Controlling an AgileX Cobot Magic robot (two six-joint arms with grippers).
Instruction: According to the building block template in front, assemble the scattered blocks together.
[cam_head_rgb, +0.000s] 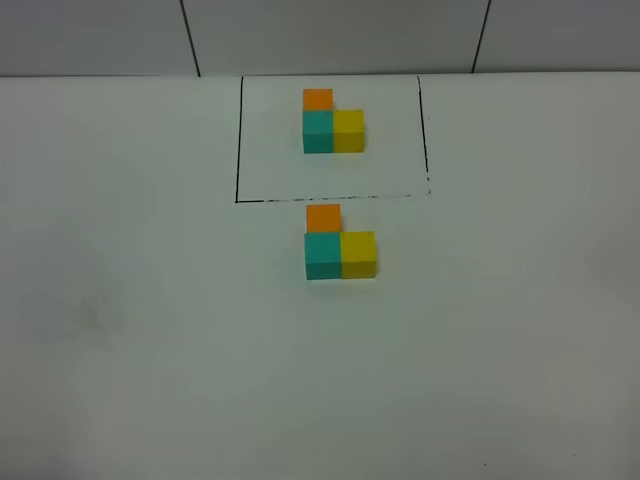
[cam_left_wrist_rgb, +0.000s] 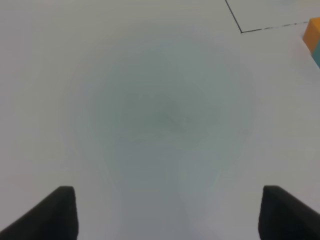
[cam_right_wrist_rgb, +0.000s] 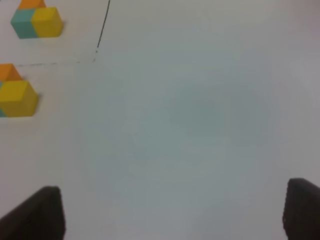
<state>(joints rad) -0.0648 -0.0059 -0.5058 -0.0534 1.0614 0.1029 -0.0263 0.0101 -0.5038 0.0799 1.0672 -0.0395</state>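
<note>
The building block template (cam_head_rgb: 333, 122) is an L of orange, teal and yellow cubes inside a thin black drawn rectangle (cam_head_rgb: 238, 140) at the back of the table. Just in front of the rectangle stand the scattered blocks, touching in the same L: orange (cam_head_rgb: 323, 217) behind teal (cam_head_rgb: 322, 256), yellow (cam_head_rgb: 358, 254) to the teal cube's right. Neither arm shows in the exterior high view. My left gripper (cam_left_wrist_rgb: 167, 220) is open over bare table, with the orange block (cam_left_wrist_rgb: 313, 32) at the picture's edge. My right gripper (cam_right_wrist_rgb: 170, 215) is open and empty too, well away from the yellow block (cam_right_wrist_rgb: 19, 98) and the template (cam_right_wrist_rgb: 37, 21).
The white table (cam_head_rgb: 150, 330) runs back to a grey wall (cam_head_rgb: 330, 35) with dark seams. Only the two cube clusters and the drawn rectangle lie on it.
</note>
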